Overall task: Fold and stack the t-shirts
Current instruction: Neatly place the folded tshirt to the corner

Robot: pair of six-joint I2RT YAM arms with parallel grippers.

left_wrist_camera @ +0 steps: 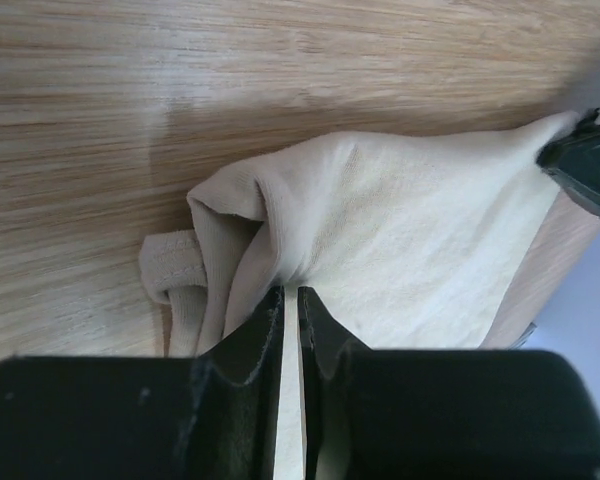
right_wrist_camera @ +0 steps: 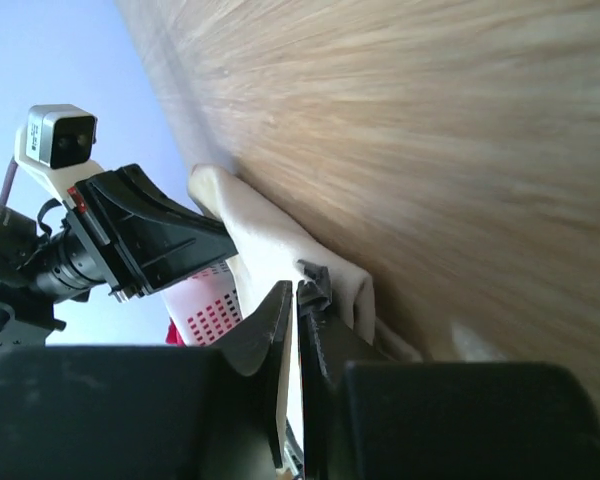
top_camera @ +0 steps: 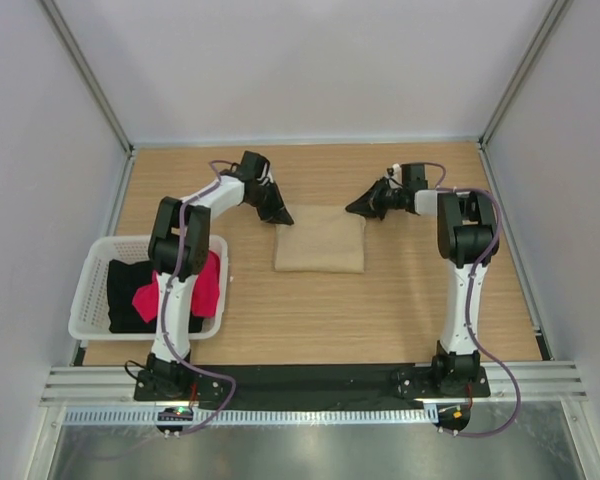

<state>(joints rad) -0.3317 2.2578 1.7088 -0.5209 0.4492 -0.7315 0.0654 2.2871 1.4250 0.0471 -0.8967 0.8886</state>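
The left tool (top_camera: pixel 280 214) and right tool (top_camera: pixel 358 207) are each pinched nearly shut on a far corner of the tan t-shirt (top_camera: pixel 320 245), folded at the middle of the desk (top_camera: pixel 400 310), and are judged best moved level and together to keep its edges square.

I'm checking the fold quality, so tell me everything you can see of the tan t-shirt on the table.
The tan t-shirt is soft, plain beige knit cloth, folded into a rough rectangle lying flat on the wooden table. Its far corners are bunched: the jaws of the left gripper are shut on the far left corner, those of the right gripper on the far right one. A ribbed edge peeks out beside the left grip.
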